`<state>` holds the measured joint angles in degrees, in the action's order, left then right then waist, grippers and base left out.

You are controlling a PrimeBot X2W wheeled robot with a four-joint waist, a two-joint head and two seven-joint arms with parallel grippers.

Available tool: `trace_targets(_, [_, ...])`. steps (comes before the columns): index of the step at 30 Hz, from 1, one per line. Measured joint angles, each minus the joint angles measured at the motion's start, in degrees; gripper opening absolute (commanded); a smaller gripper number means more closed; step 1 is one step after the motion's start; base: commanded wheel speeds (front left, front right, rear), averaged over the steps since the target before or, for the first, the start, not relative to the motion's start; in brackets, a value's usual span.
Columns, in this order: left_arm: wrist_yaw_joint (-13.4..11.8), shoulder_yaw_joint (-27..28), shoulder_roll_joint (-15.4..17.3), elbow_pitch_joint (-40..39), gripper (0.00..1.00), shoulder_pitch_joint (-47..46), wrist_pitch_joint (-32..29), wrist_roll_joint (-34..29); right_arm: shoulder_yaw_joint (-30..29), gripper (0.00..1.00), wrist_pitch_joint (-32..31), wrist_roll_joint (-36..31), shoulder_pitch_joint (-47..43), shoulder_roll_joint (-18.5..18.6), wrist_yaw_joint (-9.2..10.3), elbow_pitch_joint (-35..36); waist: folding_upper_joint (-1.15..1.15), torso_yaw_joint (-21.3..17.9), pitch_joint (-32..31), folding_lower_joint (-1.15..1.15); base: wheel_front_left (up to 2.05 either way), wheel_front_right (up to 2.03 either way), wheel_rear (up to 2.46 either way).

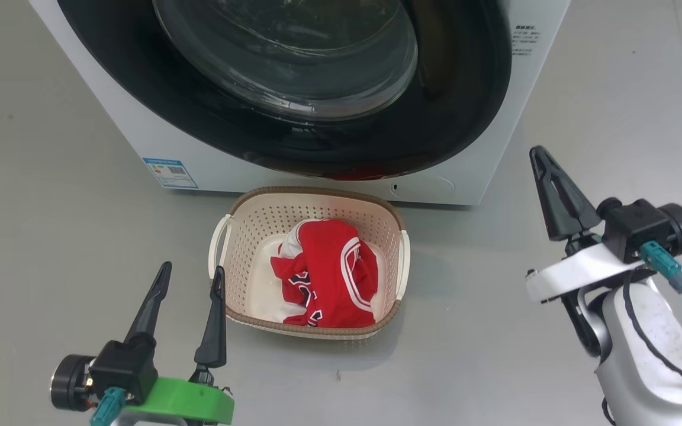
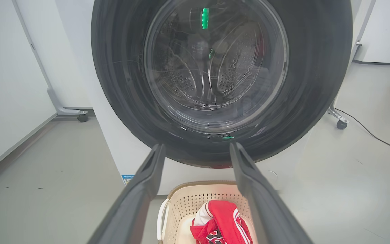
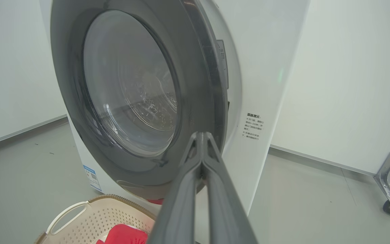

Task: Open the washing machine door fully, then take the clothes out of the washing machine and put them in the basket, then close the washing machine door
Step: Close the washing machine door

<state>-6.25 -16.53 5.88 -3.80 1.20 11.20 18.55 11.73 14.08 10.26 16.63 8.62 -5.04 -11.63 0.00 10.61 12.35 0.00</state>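
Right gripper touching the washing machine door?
Apart. Head view shows white washing machine panel and grey floor between the right gripper and the washing machine door.

Washer (image 1: pixel 222 174) white; label (image 1: pixel 170 173) blue. Door (image 1: pixel 285 59): glossy black rim, clear glass. Basket (image 1: pixel 252 231) cream, perforated, brown woven rim, white handles. Clothes (image 1: pixel 329 272) red, white stripes, dark lettering. Floor (image 1: pixel 51 236) grey. Left gripper (image 1: pixel 192 267) dark, green mount (image 1: pixel 187 399).

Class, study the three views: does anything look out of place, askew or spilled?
One oddity: a red patch at the bottom edge of the washing machine door. It may be the clothes in the basket mirrored in the gloss, or trapped fabric; I cannot tell.
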Motion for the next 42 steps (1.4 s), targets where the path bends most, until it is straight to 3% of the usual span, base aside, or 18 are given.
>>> trace_targets(22, [0.08, -2.16, -1.86, 1.67, 1.0, -6.41, 1.48, 0.0, 1.22, 0.0, -2.52, 0.19, 19.69, 2.91, -1.45, -9.12, 0.0, 5.39, 8.8, 0.0, 0.0, 0.0, 0.0])
trace_targets(42, [0.53, -3.41, -2.99, 4.64, 1.0, -8.95, 2.56, 0.53, 0.37, 0.0, -2.32, 1.4, 30.68, 4.2, -1.97, -17.71, 0.0, 7.55, 11.48, 0.0, 0.0, 0.0, 0.0])
